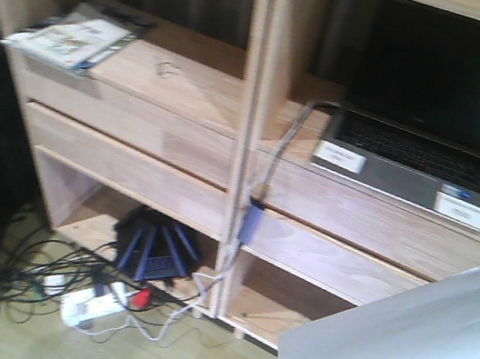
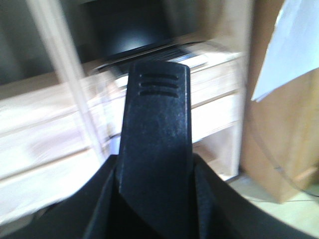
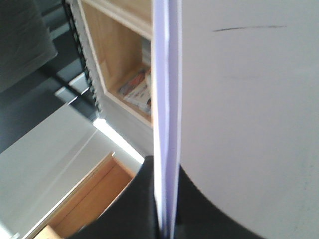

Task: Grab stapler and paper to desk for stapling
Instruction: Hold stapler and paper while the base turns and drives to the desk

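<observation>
Front cam has the paper [image 1: 404,354] up at bottom right before the shelf unit [image 1: 185,124], left wrist cam shows the left gripper [image 2: 155,199] clamped on the upright stapler [image 2: 157,124], and right wrist cam shows the right gripper [image 3: 167,221] pinching the paper edge-on.

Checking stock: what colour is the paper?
The paper is plain white, shown best in the exterior front-facing view.

The right gripper [image 3: 167,211] is closed on the edge of the paper [image 3: 244,124], and the left gripper [image 2: 155,181] is closed around the stapler [image 2: 157,109], flanking both its sides.
</observation>
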